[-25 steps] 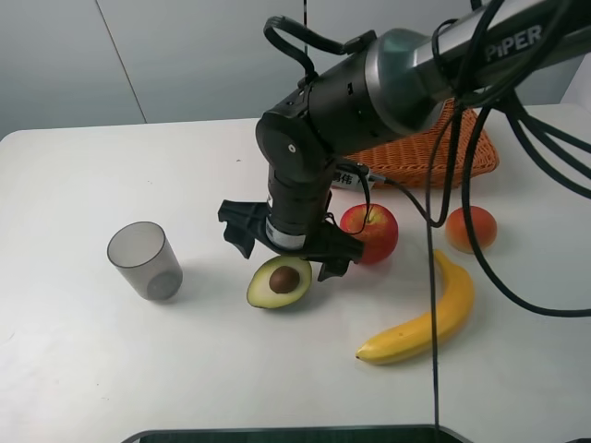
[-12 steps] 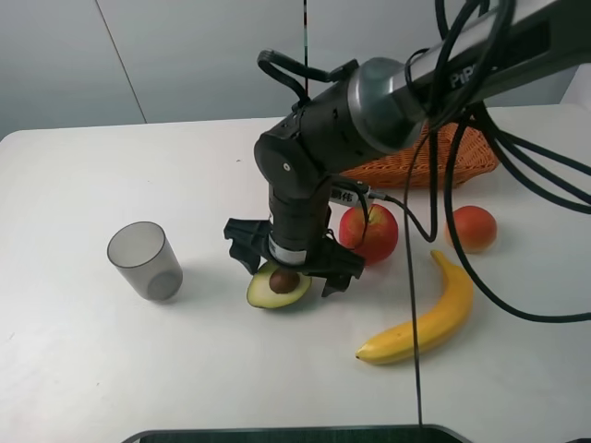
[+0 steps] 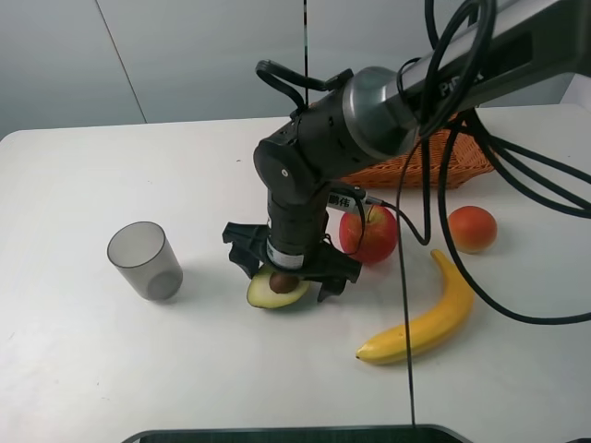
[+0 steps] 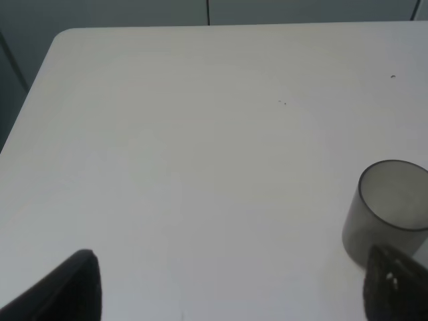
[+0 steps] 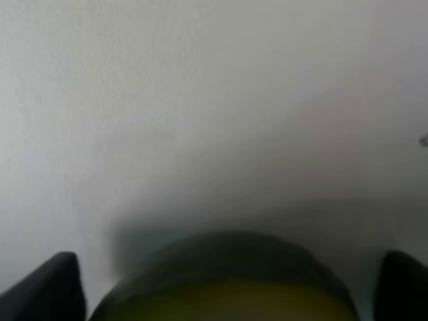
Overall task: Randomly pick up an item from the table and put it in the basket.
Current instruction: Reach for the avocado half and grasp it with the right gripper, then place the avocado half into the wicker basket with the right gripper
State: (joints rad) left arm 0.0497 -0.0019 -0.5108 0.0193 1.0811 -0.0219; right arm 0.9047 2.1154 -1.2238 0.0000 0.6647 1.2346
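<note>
The halved avocado (image 3: 275,288) lies cut side up on the white table (image 3: 83,351), its brown pit partly under my right arm's wrist. My right gripper (image 3: 284,269) is open, reaching down over it with one finger on each side, close above the table. The right wrist view shows the avocado (image 5: 227,281) blurred between the two dark fingertips (image 5: 47,287). The wicker basket (image 3: 434,161) sits at the back right, mostly hidden behind the arm. My left gripper (image 4: 234,294) is open over bare table, not seen in the high view.
A grey translucent cup (image 3: 143,260) stands left of the avocado, also in the left wrist view (image 4: 388,210). A red apple (image 3: 371,233) is right beside the gripper. A yellow banana (image 3: 425,318) and an orange fruit (image 3: 472,228) lie further right.
My right gripper has dropped lower over the avocado, so its open fingers now straddle it and cover part of the pit. The fruit has not moved.
</note>
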